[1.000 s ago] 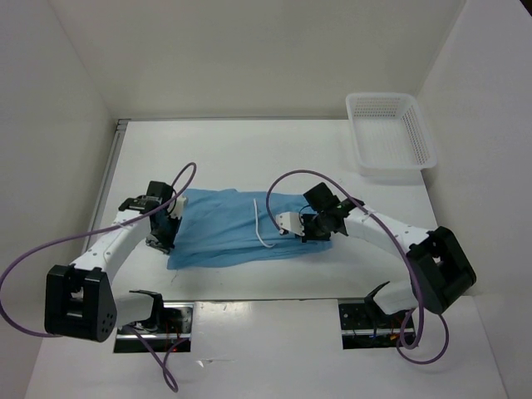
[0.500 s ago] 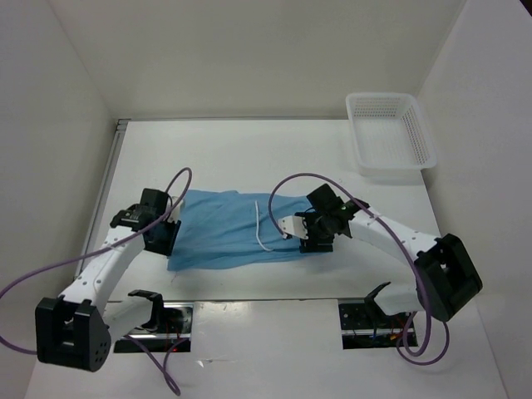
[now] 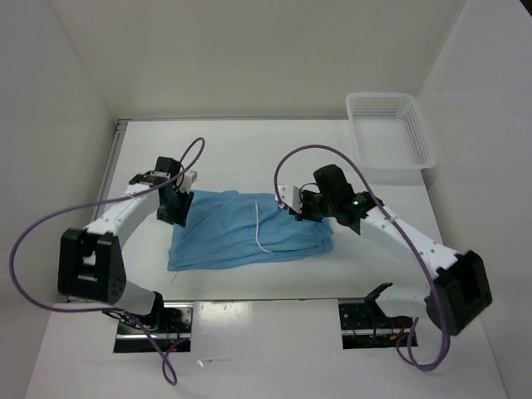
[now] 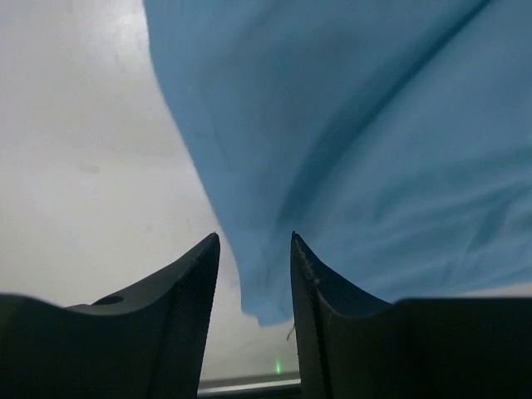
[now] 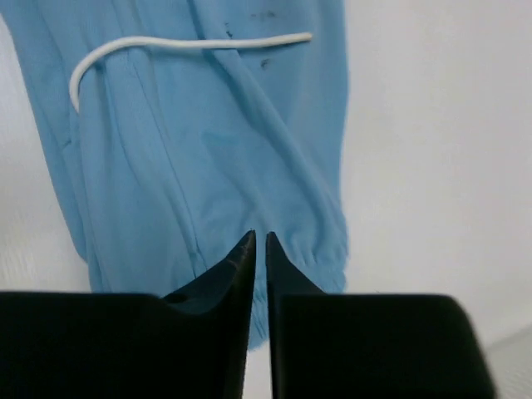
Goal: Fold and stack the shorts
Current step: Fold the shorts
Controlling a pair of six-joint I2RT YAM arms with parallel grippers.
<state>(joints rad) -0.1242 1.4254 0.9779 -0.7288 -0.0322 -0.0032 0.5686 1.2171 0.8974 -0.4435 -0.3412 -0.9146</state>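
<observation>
The light blue shorts [image 3: 237, 233] lie spread flat on the white table, with a thin white drawstring [image 3: 259, 231] across the middle. My left gripper [image 3: 177, 208] is at their far left corner. In the left wrist view it [image 4: 253, 241] is open, and the fabric's edge [image 4: 349, 150] runs down between the fingertips. My right gripper [image 3: 299, 208] hovers over the far right part of the shorts. In the right wrist view its jaws [image 5: 259, 237] are shut with only a slit between them, above the gathered waistband [image 5: 316, 241], with the drawstring [image 5: 166, 43] beyond.
A white lattice basket [image 3: 391, 137] stands at the far right corner of the table. White walls close in the left, back and right sides. Purple cables loop from both arms.
My left gripper has moved from the shorts' left edge up to their far left corner. My right gripper has moved off the right end toward the far edge, uncovering the waistband folds.
</observation>
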